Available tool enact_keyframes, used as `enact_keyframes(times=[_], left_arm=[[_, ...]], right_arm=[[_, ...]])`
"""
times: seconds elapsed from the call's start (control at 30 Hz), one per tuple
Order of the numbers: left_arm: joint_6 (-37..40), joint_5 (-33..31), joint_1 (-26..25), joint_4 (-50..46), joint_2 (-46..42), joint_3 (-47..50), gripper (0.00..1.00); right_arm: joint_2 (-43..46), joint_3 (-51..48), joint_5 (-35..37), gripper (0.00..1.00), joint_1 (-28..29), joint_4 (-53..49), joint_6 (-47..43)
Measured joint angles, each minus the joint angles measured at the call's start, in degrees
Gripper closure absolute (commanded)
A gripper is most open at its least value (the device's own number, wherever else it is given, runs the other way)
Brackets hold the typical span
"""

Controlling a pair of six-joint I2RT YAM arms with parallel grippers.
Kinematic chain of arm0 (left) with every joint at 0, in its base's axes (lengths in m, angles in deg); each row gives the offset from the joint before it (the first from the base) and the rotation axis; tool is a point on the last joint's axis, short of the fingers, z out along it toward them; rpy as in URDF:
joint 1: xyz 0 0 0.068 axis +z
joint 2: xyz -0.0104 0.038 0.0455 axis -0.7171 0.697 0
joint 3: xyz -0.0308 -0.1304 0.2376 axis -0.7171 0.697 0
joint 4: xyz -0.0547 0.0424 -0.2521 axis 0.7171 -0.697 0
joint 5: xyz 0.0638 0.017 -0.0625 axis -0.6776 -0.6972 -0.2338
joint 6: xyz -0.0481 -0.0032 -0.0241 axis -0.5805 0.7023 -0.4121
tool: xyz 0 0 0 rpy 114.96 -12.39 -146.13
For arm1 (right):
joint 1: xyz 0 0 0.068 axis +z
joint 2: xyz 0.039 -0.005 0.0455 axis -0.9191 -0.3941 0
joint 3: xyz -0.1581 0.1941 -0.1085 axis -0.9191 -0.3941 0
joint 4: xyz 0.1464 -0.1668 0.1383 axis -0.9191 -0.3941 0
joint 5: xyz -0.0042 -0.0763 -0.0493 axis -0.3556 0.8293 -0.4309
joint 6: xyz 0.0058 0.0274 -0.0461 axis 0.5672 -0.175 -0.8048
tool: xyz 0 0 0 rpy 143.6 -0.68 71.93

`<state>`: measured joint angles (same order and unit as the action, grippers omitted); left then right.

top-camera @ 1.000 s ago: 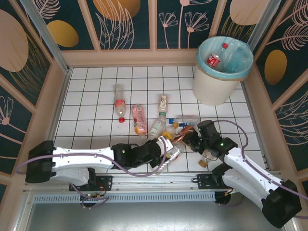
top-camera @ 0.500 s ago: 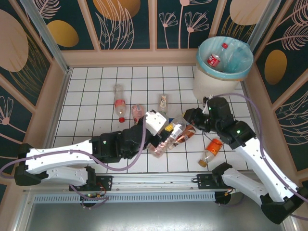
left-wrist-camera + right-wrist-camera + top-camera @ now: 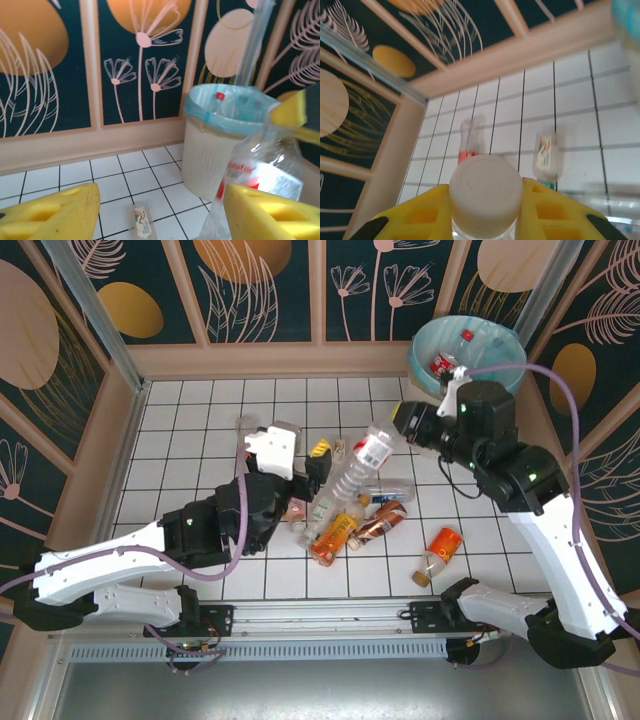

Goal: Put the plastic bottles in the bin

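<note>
My right gripper [image 3: 402, 428] is raised in front of the bin [image 3: 432, 332] and is shut on a clear red-labelled plastic bottle [image 3: 368, 453] that hangs down to the left. In the right wrist view its white cap [image 3: 486, 194] sits clamped between the yellow fingers [image 3: 425, 220]. My left gripper [image 3: 314, 462] hovers over the floor beside that bottle. It stands open [image 3: 161, 194] with nothing between its fingers. The held bottle [image 3: 260, 167] shows behind its right finger. The off-white bin [image 3: 207, 150] has a blue-green liner and holds bottles [image 3: 441, 365].
Several bottles lie on the white tiles: an orange-labelled one [image 3: 340, 532], a reddish one [image 3: 381, 521], another orange one [image 3: 438, 549], a clear one [image 3: 392, 490] and a small one [image 3: 141, 222]. Patterned walls fence in the floor on three sides.
My right arm has lifted the clear bottle off the floor and swung it up toward the bin. My left arm has reached farther back, and its jaws have widened.
</note>
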<state>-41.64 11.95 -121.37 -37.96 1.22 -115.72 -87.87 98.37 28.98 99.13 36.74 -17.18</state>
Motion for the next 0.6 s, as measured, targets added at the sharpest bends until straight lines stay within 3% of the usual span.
enact_keyframes(times=[0.23,0.6], left_arm=[[-3.56,0.52,4.00,1.84,1.03,-0.28,0.33],[-5.64,4.85,4.42,4.50,7.08,-0.70,0.33]], right_arm=[[-6.05,13.14,12.41,0.90,-0.02,2.40,-10.75],[-14.14,16.13,33.77,0.96,-0.79,22.10,-34.82]])
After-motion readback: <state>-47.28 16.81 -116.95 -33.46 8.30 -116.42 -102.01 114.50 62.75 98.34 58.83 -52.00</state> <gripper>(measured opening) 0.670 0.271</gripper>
